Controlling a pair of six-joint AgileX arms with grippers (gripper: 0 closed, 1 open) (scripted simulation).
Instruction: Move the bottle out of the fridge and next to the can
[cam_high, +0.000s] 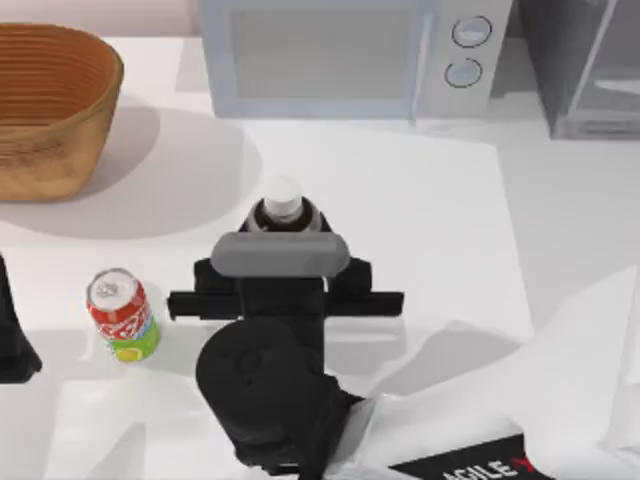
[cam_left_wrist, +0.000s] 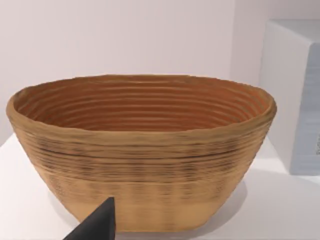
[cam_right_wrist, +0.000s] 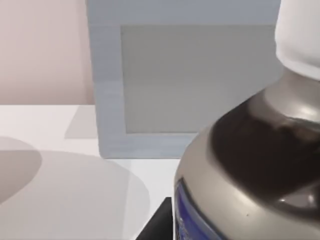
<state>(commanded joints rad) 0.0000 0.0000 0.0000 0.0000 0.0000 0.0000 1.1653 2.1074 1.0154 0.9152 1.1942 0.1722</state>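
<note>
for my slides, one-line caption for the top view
Right end effector at white-capped brown bottle, right of short red can.

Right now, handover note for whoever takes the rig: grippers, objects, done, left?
Right gripper: mid-table over the small clear plastic bottle of dark brown liquid. The right wrist view has the bottle close up, but the fingers are hidden, so the grip is unconfirmed.
Left gripper: parked at the table's left edge, facing the woven wicker basket.
Short red drink can: upright, to the left of the bottle, with a gap between them.
Dark grey fridge: back right, beside the light grey microwave.
Done: bottle out of the fridge.
Left: bring the bottle beside the can, release.
</note>
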